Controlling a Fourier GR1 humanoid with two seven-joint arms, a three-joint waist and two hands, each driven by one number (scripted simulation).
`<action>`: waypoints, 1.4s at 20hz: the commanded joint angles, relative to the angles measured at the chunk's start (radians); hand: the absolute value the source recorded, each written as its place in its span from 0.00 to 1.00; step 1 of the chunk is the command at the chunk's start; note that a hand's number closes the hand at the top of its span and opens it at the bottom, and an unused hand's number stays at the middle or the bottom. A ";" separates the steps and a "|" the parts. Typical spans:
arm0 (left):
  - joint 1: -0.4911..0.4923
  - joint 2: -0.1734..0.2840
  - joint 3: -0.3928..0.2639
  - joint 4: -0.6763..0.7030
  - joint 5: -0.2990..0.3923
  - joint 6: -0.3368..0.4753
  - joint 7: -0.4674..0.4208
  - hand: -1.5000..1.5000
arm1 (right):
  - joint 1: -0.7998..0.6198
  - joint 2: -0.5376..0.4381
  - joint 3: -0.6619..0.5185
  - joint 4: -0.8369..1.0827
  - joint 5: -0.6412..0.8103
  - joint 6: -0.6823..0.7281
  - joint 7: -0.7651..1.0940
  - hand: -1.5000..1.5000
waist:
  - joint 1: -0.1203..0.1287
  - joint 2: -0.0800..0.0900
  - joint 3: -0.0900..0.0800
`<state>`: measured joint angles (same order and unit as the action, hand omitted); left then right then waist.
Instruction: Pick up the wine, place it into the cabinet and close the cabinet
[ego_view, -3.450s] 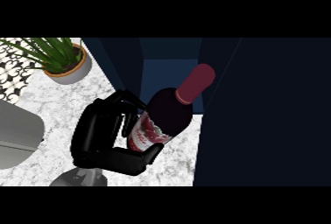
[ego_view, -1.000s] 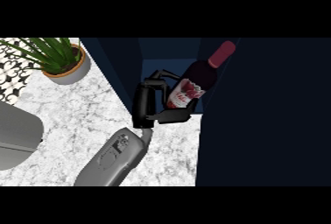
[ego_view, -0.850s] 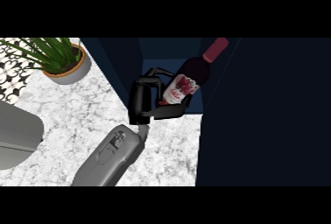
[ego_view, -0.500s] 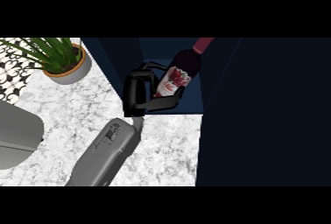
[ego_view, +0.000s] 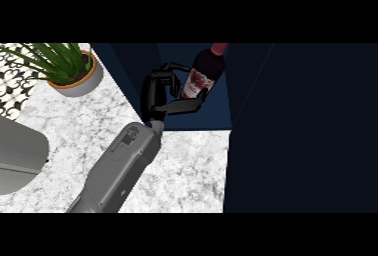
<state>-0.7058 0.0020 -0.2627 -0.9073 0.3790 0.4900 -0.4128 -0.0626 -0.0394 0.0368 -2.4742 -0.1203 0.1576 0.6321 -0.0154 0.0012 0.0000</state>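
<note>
The wine bottle is dark with a red cap and a red-and-white label. It leans with its neck pointing away, inside the open dark blue cabinet. My left hand is shut on the bottle: fingers curl over its far side and the thumb presses under its base. The grey forearm stretches up from the lower edge over the marble counter. The cabinet door stands open as a large dark panel on the right. My right hand does not show.
A potted green plant stands on the counter at the upper left, close to the cabinet's left side. A big grey rounded shape lies at the left edge. A patterned wall shows behind the plant.
My left hand has carried the bottle up and away from me, deeper into the cabinet opening. The forearm has stretched out further and the bottle's neck now reaches the top of the view.
</note>
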 joint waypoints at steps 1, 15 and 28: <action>-0.095 0.009 0.063 0.103 -0.007 -0.027 0.033 1.00 | 0.005 0.013 0.025 -0.091 -0.043 -0.020 0.046 0.00 | 0.001 0.000 0.000; -0.283 -0.002 0.116 0.442 0.037 0.006 -0.210 1.00 | 0.060 0.038 0.050 -0.057 -0.035 -0.006 -0.028 0.00 | -0.015 0.005 0.000; -0.398 0.033 0.263 0.662 0.100 -0.075 -0.285 1.00 | 0.046 0.012 0.013 -0.050 -0.077 0.014 -0.024 0.00 | -0.038 0.016 0.000</action>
<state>-1.0900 0.0048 -0.0536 -0.2982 0.4502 0.4654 -0.6834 -0.0539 -0.0186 0.0795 -2.4612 -0.1204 0.1589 0.6027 -0.0459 0.0117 0.0003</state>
